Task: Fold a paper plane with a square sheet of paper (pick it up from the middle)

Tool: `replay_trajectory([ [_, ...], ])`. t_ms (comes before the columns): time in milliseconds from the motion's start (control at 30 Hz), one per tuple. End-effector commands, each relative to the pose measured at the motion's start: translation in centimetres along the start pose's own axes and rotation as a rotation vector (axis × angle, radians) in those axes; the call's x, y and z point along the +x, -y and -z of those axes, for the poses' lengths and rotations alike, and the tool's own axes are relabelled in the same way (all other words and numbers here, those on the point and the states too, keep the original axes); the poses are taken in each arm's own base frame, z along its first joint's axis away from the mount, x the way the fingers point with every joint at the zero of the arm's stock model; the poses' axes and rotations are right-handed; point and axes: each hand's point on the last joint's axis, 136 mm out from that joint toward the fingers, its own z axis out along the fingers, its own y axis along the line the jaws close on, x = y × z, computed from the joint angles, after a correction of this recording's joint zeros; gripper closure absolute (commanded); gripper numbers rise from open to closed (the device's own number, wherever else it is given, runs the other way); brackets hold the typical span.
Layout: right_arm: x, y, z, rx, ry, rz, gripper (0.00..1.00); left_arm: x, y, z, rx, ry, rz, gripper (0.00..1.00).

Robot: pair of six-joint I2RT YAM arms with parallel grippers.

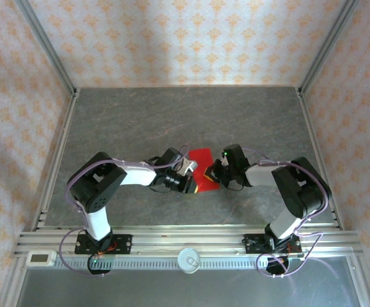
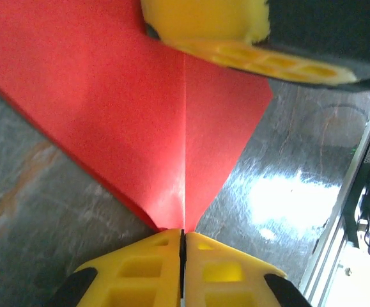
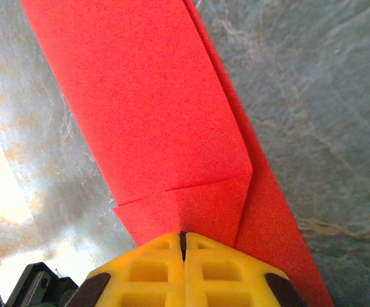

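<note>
Tearing looks the likeliest failure, since the red sheet is held from two sides at once over the middle of the table, a little toward the table's near edge. It is creased down its centre with a flap folded over, and how much of it rests on the table I cannot tell. The left gripper has its jaws pressed fully together on the pointed corner where the centre crease ends, and the right gripper is clamped just as tight on the folded edge opposite. If the two arms draw apart even slightly, I judge the thin paper would split along that crease. Each gripper has only a small bite of paper, so a sideways tug could instead slip the sheet free and let it drop to the table. Uneven motion would skew the next fold away from the crease, and with both wrists so near together above the table's middle, one could knock the other
</note>
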Motion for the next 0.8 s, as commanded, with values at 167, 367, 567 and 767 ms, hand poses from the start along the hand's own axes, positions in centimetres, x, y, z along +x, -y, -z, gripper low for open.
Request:
replay_trajectory([
  [167, 1.3, 6.0, -0.2, 0.2, -0.006, -0.065, 1.0, -2.5, 3.7, 3.3, 0.032, 0.124, -0.049, 0.95],
  [367, 1.2, 5.8, -0.3, 0.193, -0.004, -0.064, 1.0, -5.0, 4.8, 2.7, 0.085, 0.169, -0.021, 0.95],
  [567, 1.3, 5.7, -0.2, 0.193, -0.007, -0.062, 1.0, -5.4, 4.6, 0.8, 0.106, 0.129, -0.014, 0.95],
  [767, 1.3, 5.7, -0.3, 0.193, -0.008, -0.062, 1.0, -5.1, 4.3, -0.6, 0.101, 0.095, -0.006, 0.95],
])
